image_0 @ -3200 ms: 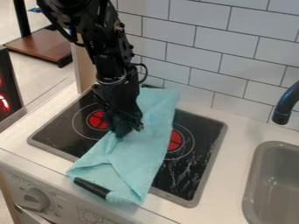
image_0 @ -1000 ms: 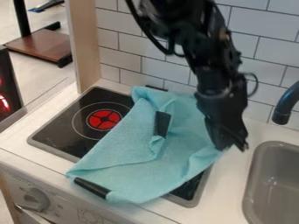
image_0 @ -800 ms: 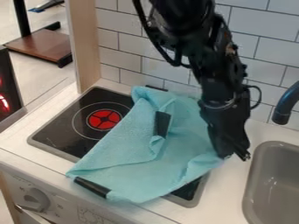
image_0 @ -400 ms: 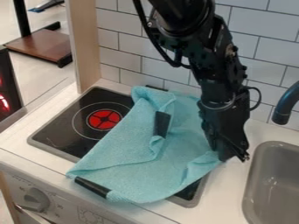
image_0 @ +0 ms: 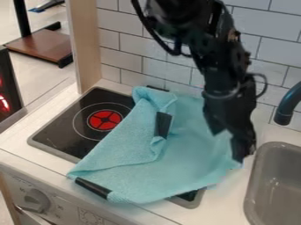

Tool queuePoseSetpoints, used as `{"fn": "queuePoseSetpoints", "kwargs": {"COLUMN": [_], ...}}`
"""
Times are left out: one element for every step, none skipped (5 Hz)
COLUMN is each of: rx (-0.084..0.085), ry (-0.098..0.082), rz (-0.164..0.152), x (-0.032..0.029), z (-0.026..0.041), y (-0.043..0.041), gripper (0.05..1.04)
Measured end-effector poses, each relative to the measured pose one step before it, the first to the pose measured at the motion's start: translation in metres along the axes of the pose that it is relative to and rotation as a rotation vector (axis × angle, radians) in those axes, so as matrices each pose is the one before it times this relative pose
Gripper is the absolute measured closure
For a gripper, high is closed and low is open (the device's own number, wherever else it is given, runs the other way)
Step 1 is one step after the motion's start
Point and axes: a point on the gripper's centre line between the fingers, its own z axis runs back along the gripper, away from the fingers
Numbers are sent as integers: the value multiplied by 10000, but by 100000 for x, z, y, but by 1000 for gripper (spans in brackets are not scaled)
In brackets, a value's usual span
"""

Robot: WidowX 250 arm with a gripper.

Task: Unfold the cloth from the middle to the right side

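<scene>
The gripper [image_0: 230, 149] hangs over the right part of the light blue cloth [image_0: 191, 154], near the sink's left edge. Its jaws stand apart, with a raised flap of cloth between them; the left one's tip is hidden by this flap. Spread across the right half of the stove and partly onto the counter, the cloth has its right corner under the gripper. A folded layer lies over its left and middle part, with a dark strip on top near the middle. Another dark strip lies at its front left corner.
The stove [image_0: 56, 139] has its left red burner uncovered. A grey sink [image_0: 258, 184] and a dark faucet [image_0: 288, 103] stand at the right. Behind is the tiled wall [image_0: 170, 66], with a wooden post [image_0: 86, 48] at the left.
From over the cloth's middle, the gripper has moved right, and the cloth has widened to the right. Most recently its right corner has spread farther out and the jaws have parted.
</scene>
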Motion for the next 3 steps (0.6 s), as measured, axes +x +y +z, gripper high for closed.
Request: {"fn": "queuePoseSetpoints", "kwargs": {"rx": [-26, 52, 4], "ry": [-495, -431, -20], "rz": [-65, -317, 5], "x": [864, 334, 23], "z": [2206, 2378, 94], "y": [43, -139, 28], "gripper": [74, 84, 84]}}
